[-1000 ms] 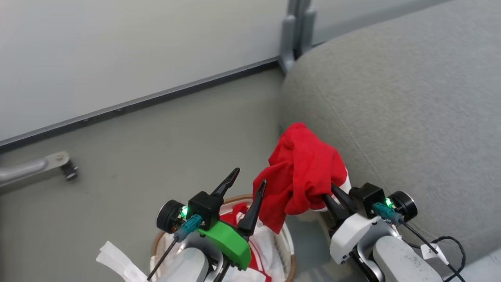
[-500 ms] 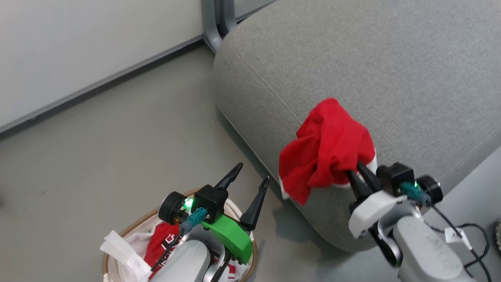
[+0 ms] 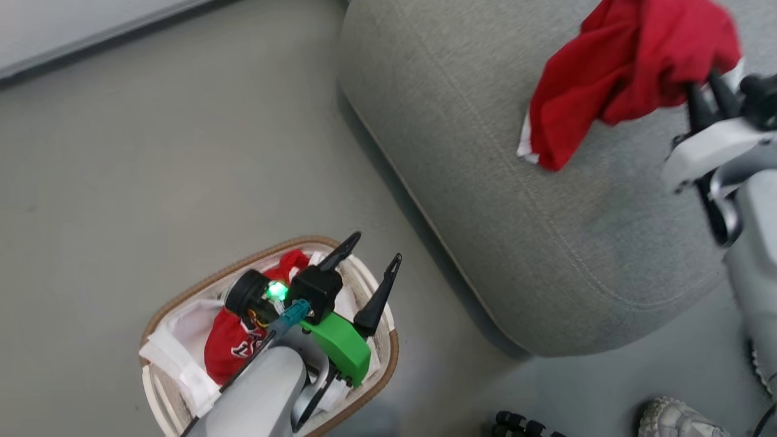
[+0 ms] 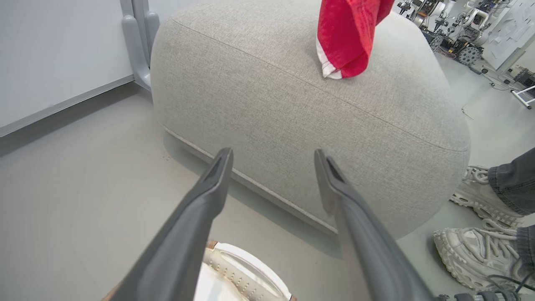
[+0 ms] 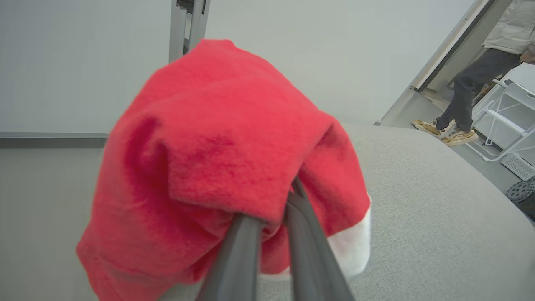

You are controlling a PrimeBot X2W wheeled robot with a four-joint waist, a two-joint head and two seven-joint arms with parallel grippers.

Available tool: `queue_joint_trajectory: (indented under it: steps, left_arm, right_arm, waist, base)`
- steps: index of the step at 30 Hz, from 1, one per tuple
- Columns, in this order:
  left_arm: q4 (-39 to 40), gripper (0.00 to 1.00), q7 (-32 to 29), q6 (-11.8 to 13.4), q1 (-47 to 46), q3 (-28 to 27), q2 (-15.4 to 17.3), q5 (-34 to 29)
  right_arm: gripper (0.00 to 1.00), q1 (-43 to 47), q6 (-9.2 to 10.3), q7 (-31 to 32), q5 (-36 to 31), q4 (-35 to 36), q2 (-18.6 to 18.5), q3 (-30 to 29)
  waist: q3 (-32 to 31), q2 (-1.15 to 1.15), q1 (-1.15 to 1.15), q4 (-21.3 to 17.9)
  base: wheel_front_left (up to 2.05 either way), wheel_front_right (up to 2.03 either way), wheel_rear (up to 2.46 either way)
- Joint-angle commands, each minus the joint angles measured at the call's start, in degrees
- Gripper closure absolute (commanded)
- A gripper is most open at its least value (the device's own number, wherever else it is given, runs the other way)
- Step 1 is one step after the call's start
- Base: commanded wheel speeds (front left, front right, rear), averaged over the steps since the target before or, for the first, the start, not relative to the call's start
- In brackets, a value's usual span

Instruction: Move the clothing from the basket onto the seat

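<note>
A plain red piece of clothing (image 3: 631, 54) with a white edge hangs bunched from my right gripper (image 3: 704, 91), which is shut on it above the grey seat (image 3: 516, 200). In the right wrist view the clothing (image 5: 217, 146) wraps the closed fingers of that gripper (image 5: 288, 196) over the seat (image 5: 439, 209). My left gripper (image 3: 371, 252) stands open and empty above the basket (image 3: 261, 252), where a red jersey (image 3: 227, 352) lies. The left wrist view looks past my open left gripper (image 4: 272, 154) at the seat (image 4: 334, 125), the hanging clothing (image 4: 347, 37) and the basket's rim (image 4: 246, 271).
A white strip on my left arm hangs over the basket's left side. A person's pale shoes (image 4: 480, 251) stand on the floor by the seat's right end, one shoe (image 3: 674, 419) near my right arm. A grey post (image 4: 142, 42) stands against the wall behind the seat. Another person (image 5: 476, 83) stands far off.
The head view has swung, so the whole scene shifts. My right gripper has carried the red piece from beside the seat's edge to over its top. The left gripper stays open above the basket.
</note>
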State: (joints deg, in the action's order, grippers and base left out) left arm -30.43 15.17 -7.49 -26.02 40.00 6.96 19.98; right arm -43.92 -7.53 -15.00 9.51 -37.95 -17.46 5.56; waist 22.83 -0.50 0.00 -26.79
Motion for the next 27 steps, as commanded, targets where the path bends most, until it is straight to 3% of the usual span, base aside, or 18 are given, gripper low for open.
queue_joint_trajectory:
  steps: [1,8,13,14,15,16,17,27]
  left_arm:
    - [-0.2,0.0,0.0,0.0,-1.9,-0.1,0.9,-0.8]
    - [0.6,0.0,0.0,0.0,-5.1,0.6,0.8,-1.8]
    - [1.2,0.0,0.0,0.0,-6.5,-0.2,0.5,-2.5]
    - [1.3,0.0,0.0,0.0,-6.7,-1.0,0.3,-2.7]
    - [1.5,0.0,0.0,0.0,-6.6,-1.4,0.2,-2.7]
    - [1.6,0.0,0.0,0.0,-6.4,-2.0,0.1,-2.9]
    - [1.6,0.0,0.0,0.0,-6.1,-2.5,0.2,-3.0]
    - [1.5,0.0,0.0,0.0,-2.3,-6.8,0.1,-3.2]
  right_arm:
    - [1.0,-2.4,0.08,-0.3,-0.6,-1.9,-0.8,-1.8]
    - [1.0,-10.6,0.08,-0.3,-4.6,-10.2,-3.8,-9.2]
    - [1.0,-13.4,0.08,-0.3,-8.0,-15.0,-3.7,-13.4]
    - [0.94,-13.8,0.08,-0.3,-9.5,-16.9,-3.7,-14.9]
    - [0.6,-13.6,0.08,-0.3,-10.1,-17.5,-3.5,-15.4]
    - [0.05,-13.2,0.08,-0.3,-10.5,-18.0,-3.3,-16.5]
    - [0.0,-12.8,0.08,-0.3,-10.8,-18.3,-3.1,-17.4]
    - [0.0,-4.7,0.08,-0.3,-12.0,-14.1,-0.2,-22.1]
  waist:
    - [5.9,0.5,0.0,4.7]
    - [11.0,0.5,0.0,9.1]
    - [13.9,0.5,0.0,11.8]
    - [14.5,0.5,0.0,12.6]
    - [14.6,0.5,0.0,12.8]
    - [14.7,0.5,0.0,13.0]
    - [14.7,0.5,0.0,13.1]
    - [8.9,0.5,0.0,12.4]
  base:
    - [0.0,0.0,0.0]
    - [0.0,0.0,0.0]
    - [0.0,0.0,0.0]
    - [0.0,0.0,0.0]
    - [0.0,0.0,0.0]
    - [0.0,0.0,0.0]
    - [0.0,0.0,0.0]
    - [0.0,0.0,0.0]
